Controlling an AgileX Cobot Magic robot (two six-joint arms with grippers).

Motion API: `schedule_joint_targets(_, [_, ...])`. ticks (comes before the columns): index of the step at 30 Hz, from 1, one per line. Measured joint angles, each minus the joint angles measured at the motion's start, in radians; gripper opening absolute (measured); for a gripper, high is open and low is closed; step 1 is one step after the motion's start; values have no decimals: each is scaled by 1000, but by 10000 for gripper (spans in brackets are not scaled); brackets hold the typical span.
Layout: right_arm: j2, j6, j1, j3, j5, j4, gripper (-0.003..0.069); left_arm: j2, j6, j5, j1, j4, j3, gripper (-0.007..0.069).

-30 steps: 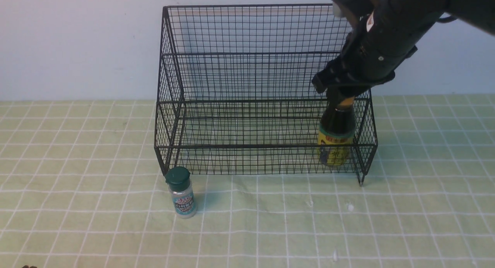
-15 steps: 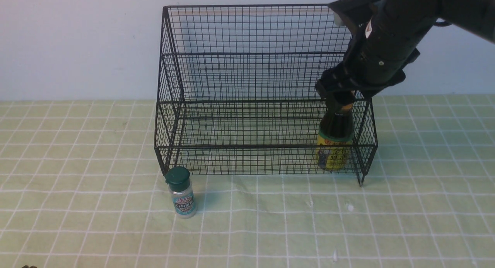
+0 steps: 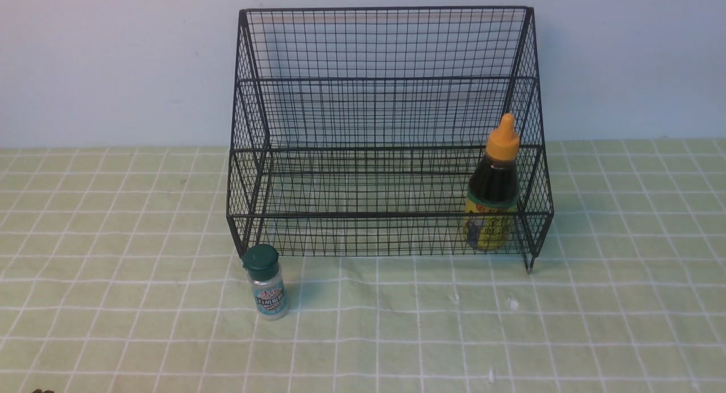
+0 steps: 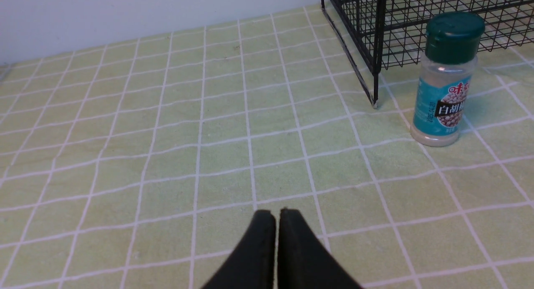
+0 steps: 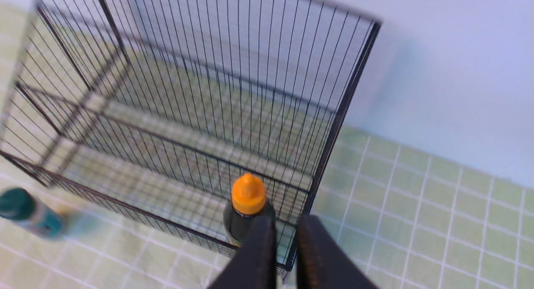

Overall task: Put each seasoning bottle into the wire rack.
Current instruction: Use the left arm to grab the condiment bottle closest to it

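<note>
The black wire rack (image 3: pixel 374 78) stands at the back of the table. The dark-liquid seasoning bottle (image 3: pixel 492 189) with its orange cap stands upright on the lowest tier at the right end, free of any gripper. The small shaker (image 3: pixel 265 282) with the green cap stands on the cloth just in front of the rack's left front leg. My right gripper (image 5: pixel 287 218) hovers above and in front of the orange-capped bottle (image 5: pixel 248 195), jaws a narrow gap apart, nothing between them. My left gripper (image 4: pixel 277 212) is shut and empty, low over the cloth, well short of the shaker (image 4: pixel 444 80).
A green checked cloth (image 3: pixel 397 325) covers the table up to a pale wall. The rack's left front leg (image 4: pixel 375 101) stands close beside the shaker. The rack's right side wall (image 5: pixel 342 105) rises next to the bottle.
My right gripper has let go of the orange-capped bottle and lifted up out of the front view. The bottle stays upright in the rack. The shaker and left gripper are unmoved.
</note>
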Motion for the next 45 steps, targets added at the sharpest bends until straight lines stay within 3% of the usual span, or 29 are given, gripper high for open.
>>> schedule_joint_targets(5, [-245, 35, 0, 219, -76, -4, -12, 0, 0, 0, 0, 0, 0, -6])
schedule_joint_targets(12, [-605, 181, 0, 703, -422, -4, -13, 0, 0, 0, 0, 0, 0, -6])
schedule_joint_targets(19, [-839, 212, 0, 1001, -726, 15, -13, 0, 0, 0, 0, 0, 0, -6])
schedule_joint_targets(35, [-946, 194, -12, 1201, -847, -115, -15, 0, 0, 0, 0, 0, 0, -6])
schedule_joint_targets(42, [-1074, 191, -286, 1469, -925, -83, -15, 0, 0, 0, 0, 0, 0, -6])
schedule_joint_targets(45, [-1140, 188, -361, 1608, -951, -78, -15, 0, 0, 0, 0, 0, 0, -6])
